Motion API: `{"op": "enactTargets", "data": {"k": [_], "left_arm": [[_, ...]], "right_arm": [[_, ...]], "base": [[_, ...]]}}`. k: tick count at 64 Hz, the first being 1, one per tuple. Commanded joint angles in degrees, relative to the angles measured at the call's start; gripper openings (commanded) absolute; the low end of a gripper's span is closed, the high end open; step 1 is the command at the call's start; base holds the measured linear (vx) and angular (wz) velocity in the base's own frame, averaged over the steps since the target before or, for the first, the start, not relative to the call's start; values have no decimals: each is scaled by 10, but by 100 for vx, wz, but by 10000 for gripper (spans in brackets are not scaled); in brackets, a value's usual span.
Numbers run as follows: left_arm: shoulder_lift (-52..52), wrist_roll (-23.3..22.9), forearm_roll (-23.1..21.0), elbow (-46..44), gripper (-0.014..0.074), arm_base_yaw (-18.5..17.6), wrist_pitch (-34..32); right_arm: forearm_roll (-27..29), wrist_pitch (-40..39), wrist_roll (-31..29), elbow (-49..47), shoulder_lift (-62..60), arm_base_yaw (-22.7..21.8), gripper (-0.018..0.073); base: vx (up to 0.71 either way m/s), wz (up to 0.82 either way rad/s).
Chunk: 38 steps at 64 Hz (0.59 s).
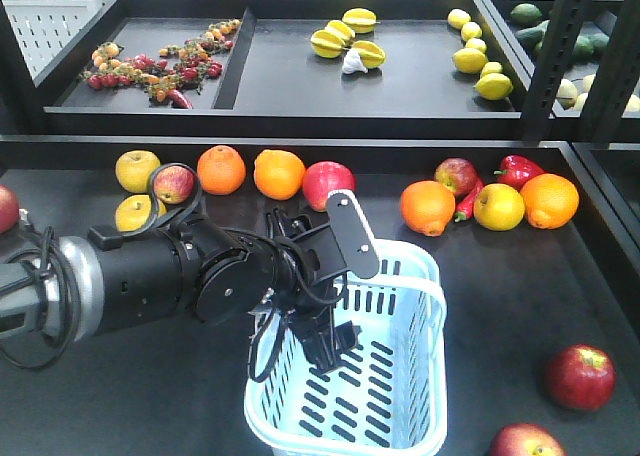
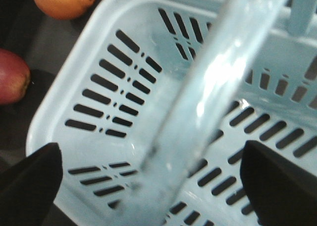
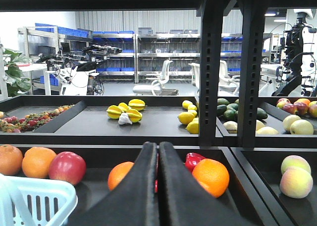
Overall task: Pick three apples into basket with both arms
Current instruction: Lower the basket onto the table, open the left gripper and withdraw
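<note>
**Gripper state.** The left gripper (image 1: 333, 341) is positioned in the mouth of the pale blue-white slotted plastic basket (image 1: 410, 406). In the left wrist view its fingers (image 2: 29, 181) are spread wide and nothing is held between them. The basket's pale swing handle (image 2: 208, 87) is seen blurred across the gap; whether it is touched cannot be told. The right gripper (image 3: 158, 186) is closed finger against finger on nothing, and is placed to the right of the basket.

**Location of the fruit.** No apple is seen in the visible part of the basket. A round red apple with a yellowish patch on top (image 1: 580, 376) and a darker red apple (image 1: 525, 441) are lying to the right of the basket. A third red apple (image 1: 328, 181) is lying behind the basket, just beside a round orange (image 1: 279, 173).

**Handling.** The apples are judged firm, fairly heavy for their size, and smooth-skinned, so slipping and rolling are to be expected. Each apple should be taken from above, across its widest girth, with the pads set opposite one another. Moderate force is advised, since the flesh may be bruised. The basket is judged light and may be shifted if knocked.
</note>
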Motion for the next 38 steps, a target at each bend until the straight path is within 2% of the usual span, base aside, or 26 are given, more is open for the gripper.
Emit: {"op": "enactTargets", "data": {"k": [1, 8, 23, 32, 38], "left_arm": [[-41, -8, -7, -18, 720, -3, -3], [-66, -15, -7, -18, 717, -3, 8], [-141, -74, 0, -18, 706, -3, 64], [-194, -154, 34, -18, 697, -3, 135], [-225, -217, 86, -18, 691, -3, 190]], "right_arm": [[-4, -41, -2, 8, -7, 0, -9], [-4, -41, -2, 8, -7, 0, -9], [-4, -41, -2, 8, -7, 0, -9], [-4, -41, -2, 8, -7, 0, -9], [-4, -41, -2, 8, -7, 0, -9]], "base": [[0, 0], [0, 0], [0, 0], [0, 0], [0, 0]]}}
